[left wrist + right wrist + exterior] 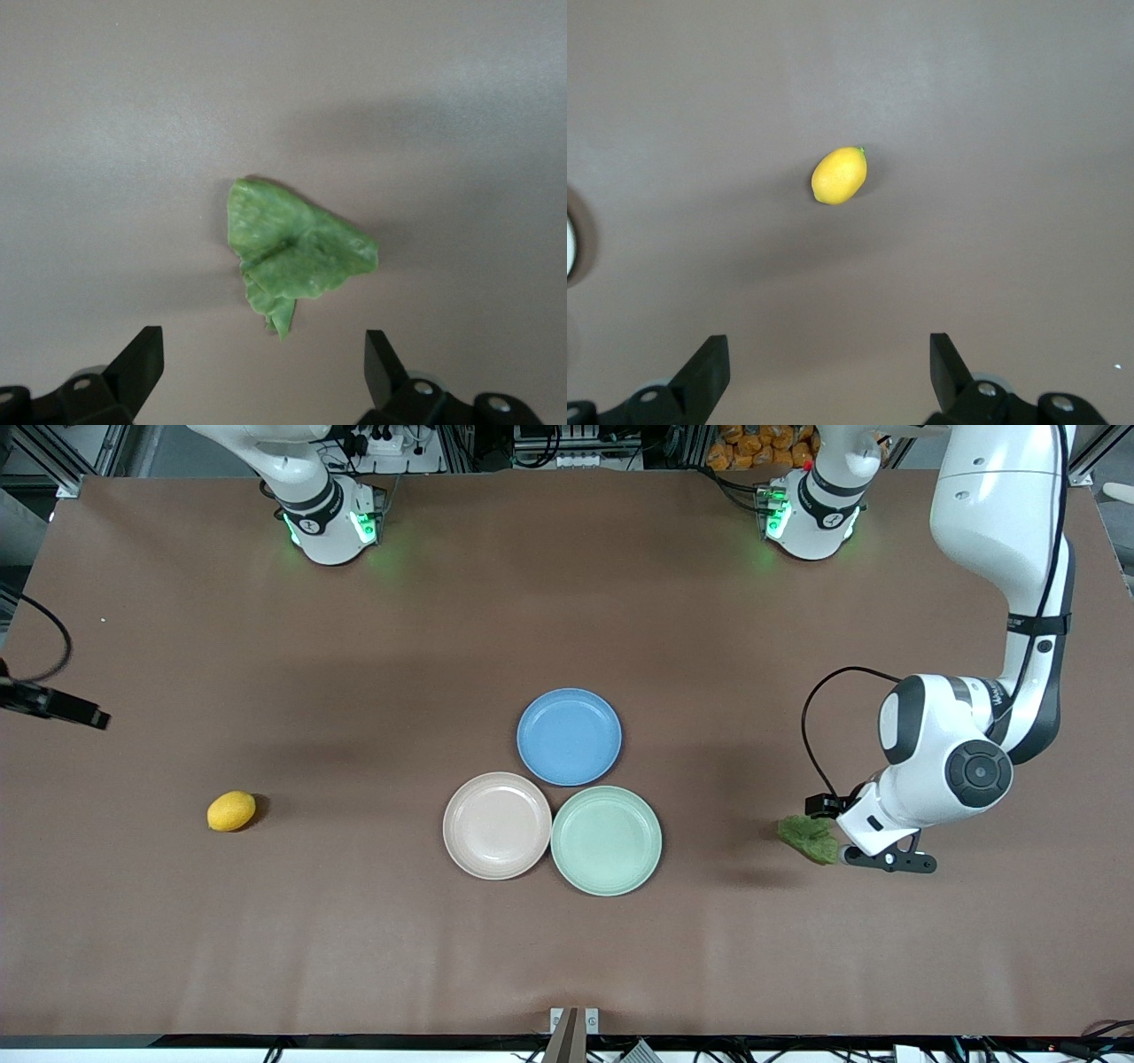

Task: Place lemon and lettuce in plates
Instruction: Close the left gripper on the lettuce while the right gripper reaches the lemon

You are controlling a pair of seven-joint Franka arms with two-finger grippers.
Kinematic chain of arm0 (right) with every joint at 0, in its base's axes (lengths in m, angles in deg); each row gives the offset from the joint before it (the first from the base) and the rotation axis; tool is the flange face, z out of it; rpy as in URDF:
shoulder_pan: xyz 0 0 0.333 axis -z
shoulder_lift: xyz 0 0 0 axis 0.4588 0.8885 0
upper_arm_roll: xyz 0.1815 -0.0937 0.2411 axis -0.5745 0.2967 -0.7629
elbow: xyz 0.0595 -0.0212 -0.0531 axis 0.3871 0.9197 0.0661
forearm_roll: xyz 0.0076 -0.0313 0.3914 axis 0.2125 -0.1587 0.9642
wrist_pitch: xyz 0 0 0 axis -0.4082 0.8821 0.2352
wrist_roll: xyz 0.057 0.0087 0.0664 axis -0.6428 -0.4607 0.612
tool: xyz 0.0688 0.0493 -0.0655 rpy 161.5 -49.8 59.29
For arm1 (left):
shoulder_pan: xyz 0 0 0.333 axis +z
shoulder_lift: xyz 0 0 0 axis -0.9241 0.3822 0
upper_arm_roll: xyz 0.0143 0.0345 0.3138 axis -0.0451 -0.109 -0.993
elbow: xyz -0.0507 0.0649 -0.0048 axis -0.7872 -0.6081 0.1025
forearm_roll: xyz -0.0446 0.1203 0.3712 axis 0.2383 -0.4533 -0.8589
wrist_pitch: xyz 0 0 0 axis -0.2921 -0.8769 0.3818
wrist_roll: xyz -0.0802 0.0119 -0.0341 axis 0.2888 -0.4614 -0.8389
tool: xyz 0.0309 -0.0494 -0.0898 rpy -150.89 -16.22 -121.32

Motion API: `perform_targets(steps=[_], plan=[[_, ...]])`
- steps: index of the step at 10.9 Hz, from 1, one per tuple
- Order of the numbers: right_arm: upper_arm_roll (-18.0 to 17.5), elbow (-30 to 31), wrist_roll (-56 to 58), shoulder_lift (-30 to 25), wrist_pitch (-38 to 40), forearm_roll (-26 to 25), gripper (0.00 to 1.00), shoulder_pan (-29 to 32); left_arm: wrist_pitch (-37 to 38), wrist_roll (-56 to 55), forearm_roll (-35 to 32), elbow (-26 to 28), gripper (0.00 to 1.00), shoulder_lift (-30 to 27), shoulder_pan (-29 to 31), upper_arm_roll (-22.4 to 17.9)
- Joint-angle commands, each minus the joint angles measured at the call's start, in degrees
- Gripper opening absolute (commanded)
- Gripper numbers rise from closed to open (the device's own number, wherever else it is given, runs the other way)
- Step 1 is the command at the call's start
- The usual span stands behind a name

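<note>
Front view: three round shallow plates sit clustered mid-table on the brown table (pixel 567 957). Take the pale mint green plate (pixel 606 840) as the landmark. The pale beige-pink plate (pixel 497 825) lies touching it, toward the right arm's end of the table. The blue plate (pixel 569 736) lies just beside both, farther from the front camera. All three plates hold nothing. The small oval yellow lemon (pixel 231 811) rests on the bare table well apart from the mint green plate, toward the right arm's end. The small wrinkly dark green lettuce (pixel 809 838) lies on the table toward the left arm's end, near that plate but apart from it. The left gripper (pixel 886 859) hangs over the table just beside the lettuce, partly covered by the white wrist. Of the right arm only a dark part shows at the picture's edge, over the table at its own end.

Left wrist view: the lettuce (pixel 297 252) lies flat on the table, roughly triangular with ragged edges. The left gripper (pixel 264 363) hovers above it, its two black fingers spread wide apart and touching nothing.

Right wrist view: the lemon (pixel 839 175) lies on the bare table. The right gripper (pixel 829 363) hovers over the table near it, fingers spread wide, gripping nothing.
</note>
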Motion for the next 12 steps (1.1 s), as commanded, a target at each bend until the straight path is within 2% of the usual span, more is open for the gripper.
perform_targets(steps=[1,3,5,9,11,12], plan=[[-0.5,1.0,0.8,4.7,-3.8,0.3,1.00,0.3,-3.6,0.9,0.6,0.0,1.00,2.1,-0.2,-0.2],[-0.6,2.0,1.6,9.0,-9.1,0.3,1.00,0.1,-6.8,0.8,1.0,0.4,1.00,4.0,-0.2,0.5],[-0.7,4.5,1.6,10.3,-13.3,0.3,1.00,0.0,-9.7,0.1,1.2,0.5,1.00,5.5,-0.2,0.9],[-0.7,5.0,1.6,14.0,-17.6,0.5,1.00,0.9,-14.7,0.0,1.2,2.5,1.00,7.0,-0.2,0.9],[-0.6,5.0,1.9,16.6,-20.2,3.5,1.00,1.3,-16.7,0.0,1.2,2.5,0.99,8.4,-0.2,0.9],[-0.6,5.0,1.9,17.6,-21.7,4.3,1.00,1.3,-17.5,0.0,1.2,2.7,0.95,9.0,-0.2,0.9]])
